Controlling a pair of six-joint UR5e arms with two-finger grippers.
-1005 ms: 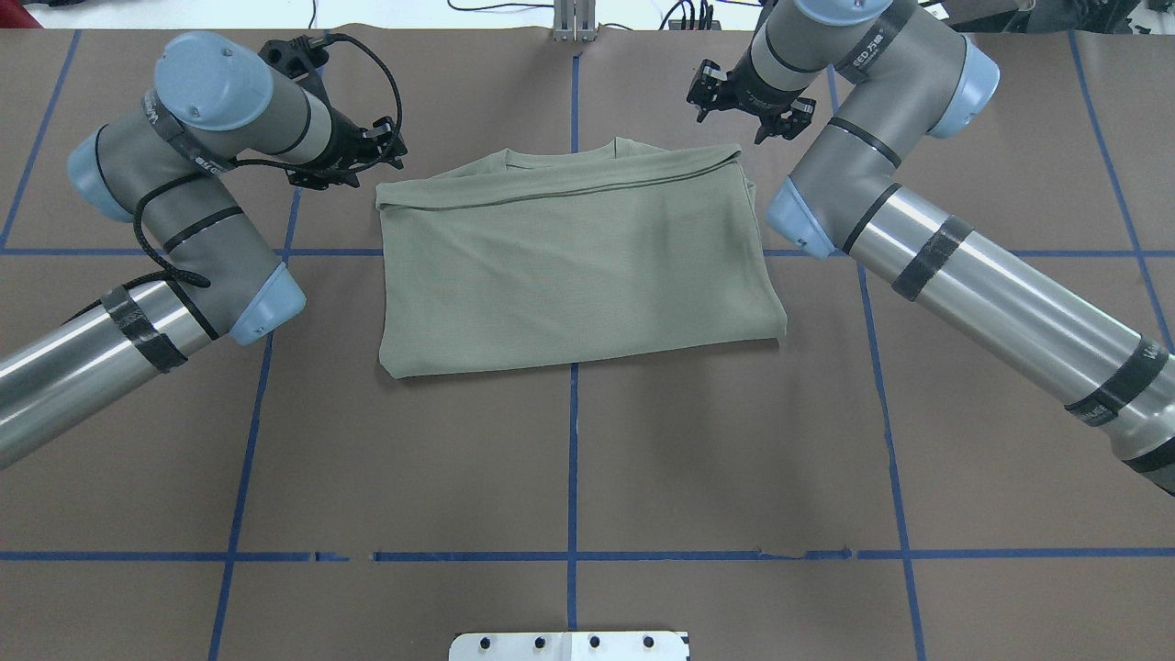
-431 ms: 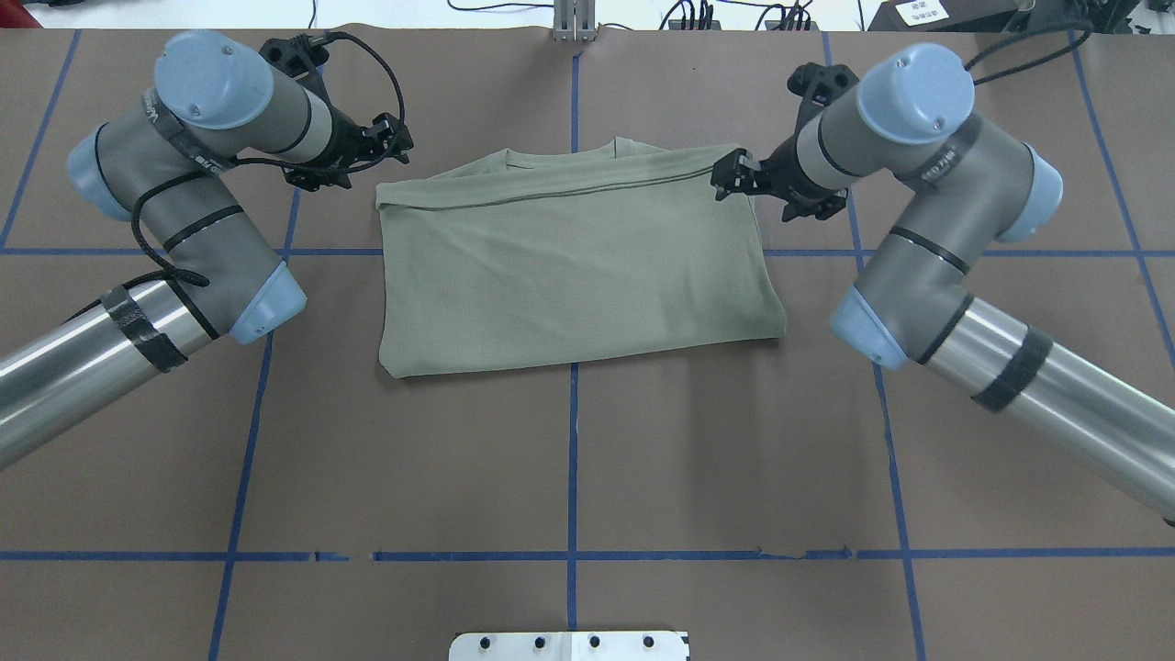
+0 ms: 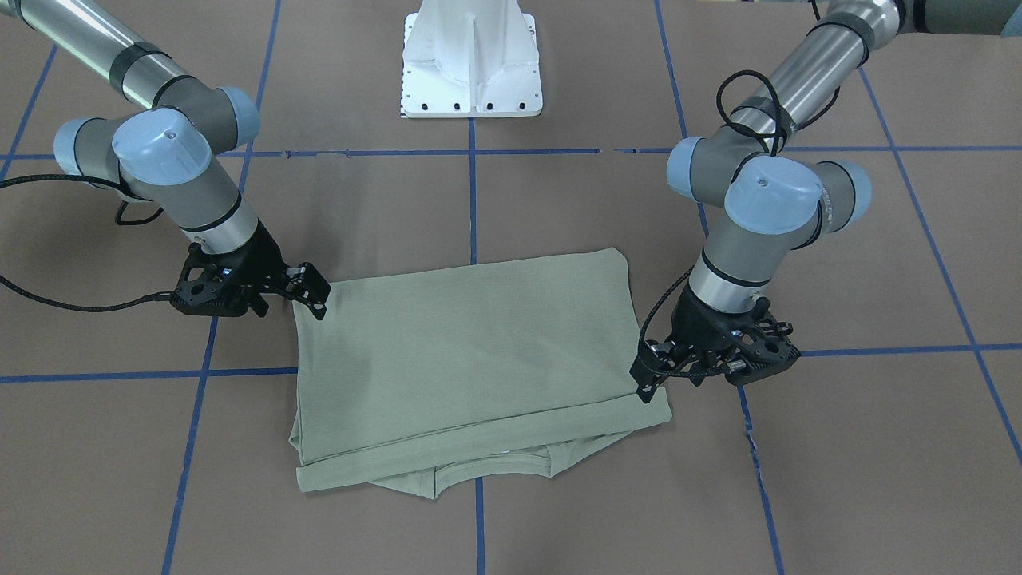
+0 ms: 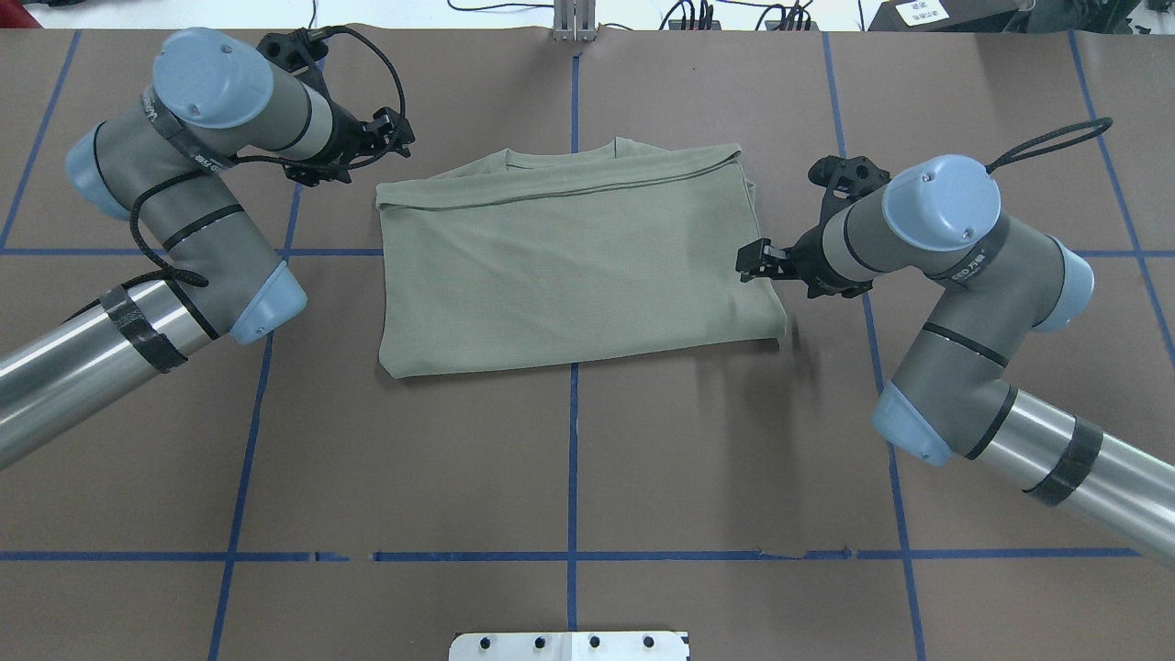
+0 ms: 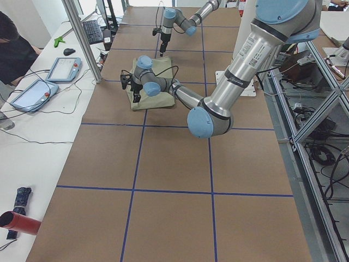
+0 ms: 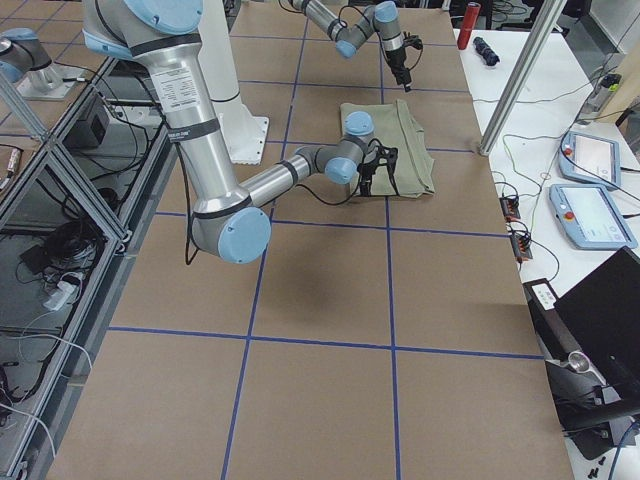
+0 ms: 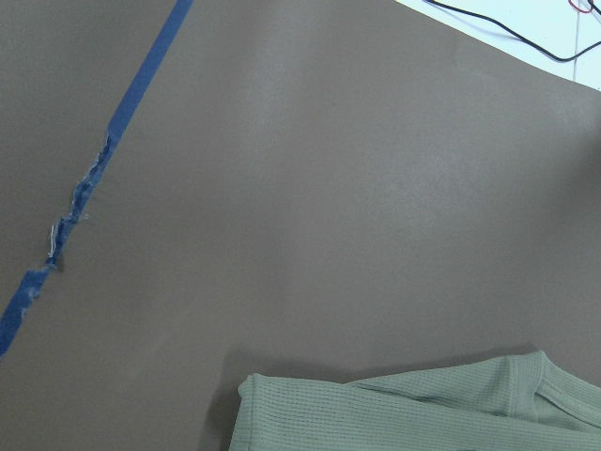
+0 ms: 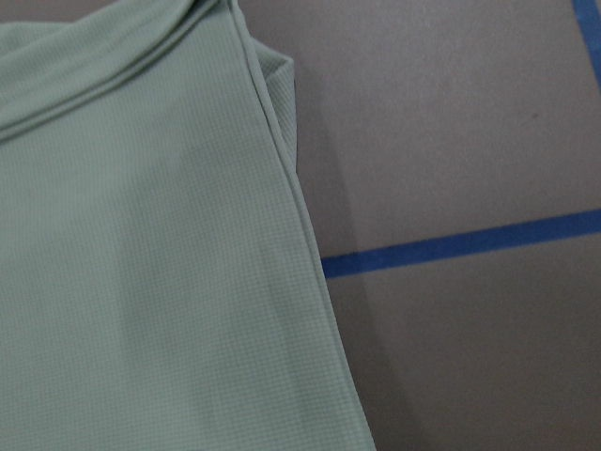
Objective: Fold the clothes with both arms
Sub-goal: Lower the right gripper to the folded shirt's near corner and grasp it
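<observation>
Grippers first: the right gripper (image 4: 745, 262) hangs at the right edge of the shirt (image 4: 569, 266), about halfway along that side, and you can see its fingers standing wide open with nothing between them. Whether a fingertip touches the cloth you cannot tell from these views. The right wrist view shows only flat cloth, the shirt's edge and bare table beside it. The left gripper (image 4: 397, 133) sits near the shirt's far left corner, over bare table in the overhead view. How far its fingers are parted cannot be told, and its wrist view shows just that corner of the shirt low in the picture.

Moving outward, you will find the pale green shirt folded into a rough rectangle and lying flat on the brown table (image 4: 569, 459). It straddles the centre blue tape line (image 4: 572, 477), in the half away from the robot. Its round neckline (image 4: 560, 158) lies at the edge farthest from the robot, with a folded band running across just inside it. Both arms reach in from the sides with their elbows bent. The white pedestal base (image 3: 471, 64) stands well apart from the shirt.
</observation>
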